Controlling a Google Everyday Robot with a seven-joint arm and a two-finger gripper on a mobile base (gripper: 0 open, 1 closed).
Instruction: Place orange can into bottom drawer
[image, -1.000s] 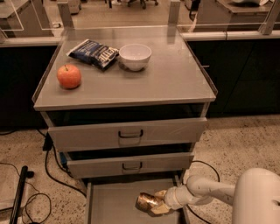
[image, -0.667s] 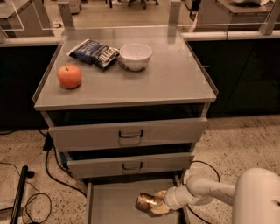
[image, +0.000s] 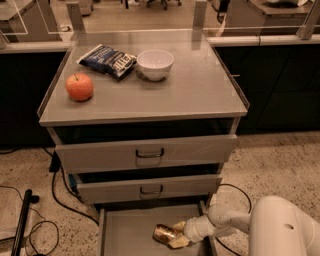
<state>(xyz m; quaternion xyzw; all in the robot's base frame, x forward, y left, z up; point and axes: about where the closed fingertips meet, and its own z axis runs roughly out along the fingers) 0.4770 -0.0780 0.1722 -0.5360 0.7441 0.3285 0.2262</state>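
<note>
The orange can (image: 163, 233) is a shiny orange-gold drink can lying on its side over the floor of the bottom drawer (image: 127, 234), which is pulled out at the foot of the grey cabinet. My gripper (image: 175, 235) reaches into the drawer from the right at the end of my white arm (image: 227, 222). Its pale fingers (image: 178, 242) are shut on the right end of the can. I cannot tell whether the can rests on the drawer floor or hangs just above it.
An orange-red apple (image: 79, 86), a dark blue chip bag (image: 107, 59) and a white bowl (image: 155, 64) sit on the cabinet top. The two handled drawers (image: 145, 152) above stand slightly out. Black cables (image: 35, 220) lie on the speckled floor at the left.
</note>
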